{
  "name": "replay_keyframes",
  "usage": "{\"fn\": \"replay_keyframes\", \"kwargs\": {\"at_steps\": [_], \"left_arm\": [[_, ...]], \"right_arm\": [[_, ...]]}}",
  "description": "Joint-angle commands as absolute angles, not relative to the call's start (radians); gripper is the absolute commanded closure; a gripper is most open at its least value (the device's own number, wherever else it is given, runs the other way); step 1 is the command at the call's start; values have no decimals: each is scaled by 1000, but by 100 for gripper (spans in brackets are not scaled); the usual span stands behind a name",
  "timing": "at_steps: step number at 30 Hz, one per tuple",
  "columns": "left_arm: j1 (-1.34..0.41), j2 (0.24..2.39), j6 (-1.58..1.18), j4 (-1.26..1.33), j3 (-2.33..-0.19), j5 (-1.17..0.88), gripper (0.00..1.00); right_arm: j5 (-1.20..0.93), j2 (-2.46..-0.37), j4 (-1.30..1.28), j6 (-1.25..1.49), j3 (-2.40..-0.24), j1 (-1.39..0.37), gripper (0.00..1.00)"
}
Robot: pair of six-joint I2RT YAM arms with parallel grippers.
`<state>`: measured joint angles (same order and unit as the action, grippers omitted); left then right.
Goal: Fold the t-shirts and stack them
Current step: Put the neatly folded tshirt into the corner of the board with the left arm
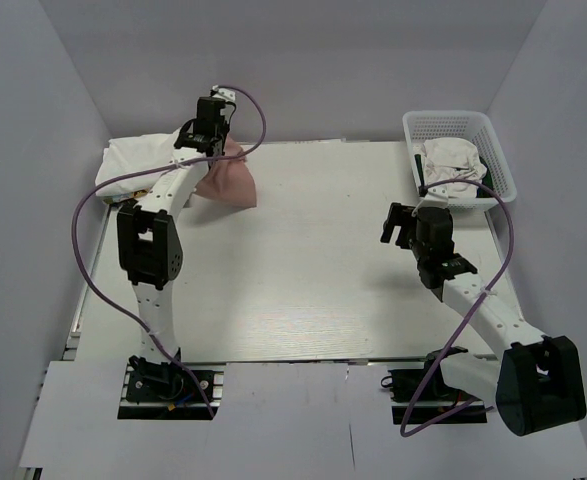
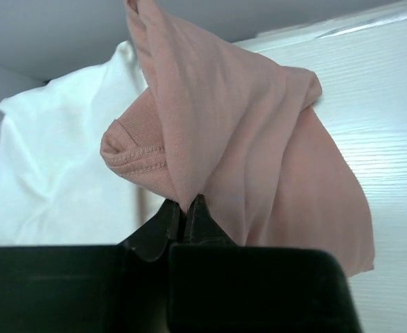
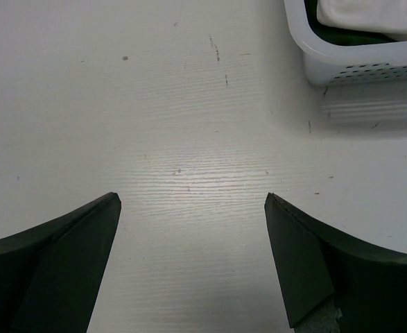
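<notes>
The dusty-pink t-shirt (image 1: 230, 182) hangs bunched at the back left of the table. My left gripper (image 1: 220, 150) is shut on a fold of it and holds it up; the pinch shows in the left wrist view (image 2: 186, 202), with the pink cloth (image 2: 258, 139) draped in front. A white t-shirt (image 1: 138, 160) lies behind it at the far left, also in the left wrist view (image 2: 50, 166). Another white t-shirt (image 1: 450, 162) lies in the basket. My right gripper (image 1: 401, 222) is open and empty above bare table (image 3: 193, 201).
A white mesh basket (image 1: 493, 150) stands at the back right, its corner in the right wrist view (image 3: 342, 59). Grey walls close in the back and sides. A purple cable loops from each arm.
</notes>
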<state>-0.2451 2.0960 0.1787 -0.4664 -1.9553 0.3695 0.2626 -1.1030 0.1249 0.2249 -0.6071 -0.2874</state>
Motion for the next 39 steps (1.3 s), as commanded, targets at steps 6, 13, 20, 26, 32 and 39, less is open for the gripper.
{"fn": "replay_keyframes", "kwargs": {"at_steps": [6, 13, 20, 26, 32, 39], "left_arm": [[-152, 2034, 317, -471, -2014, 451, 100], [-81, 2003, 318, -482, -2077, 400, 100], [-23, 2003, 308, -474, -2138, 370, 100], [55, 2013, 318, -465, -2204, 273, 100], [81, 2063, 305, -497, -2295, 173, 100], [72, 1979, 285, -522, -2217, 72, 100]], "right_arm": [[278, -1075, 196, 221, -595, -291, 10], [264, -1085, 192, 227, -601, -290, 10], [265, -1103, 199, 226, -612, -291, 10], [271, -1134, 198, 227, -624, -290, 10], [281, -1181, 183, 222, -656, -291, 10], [275, -1198, 170, 219, -669, -293, 10]]}}
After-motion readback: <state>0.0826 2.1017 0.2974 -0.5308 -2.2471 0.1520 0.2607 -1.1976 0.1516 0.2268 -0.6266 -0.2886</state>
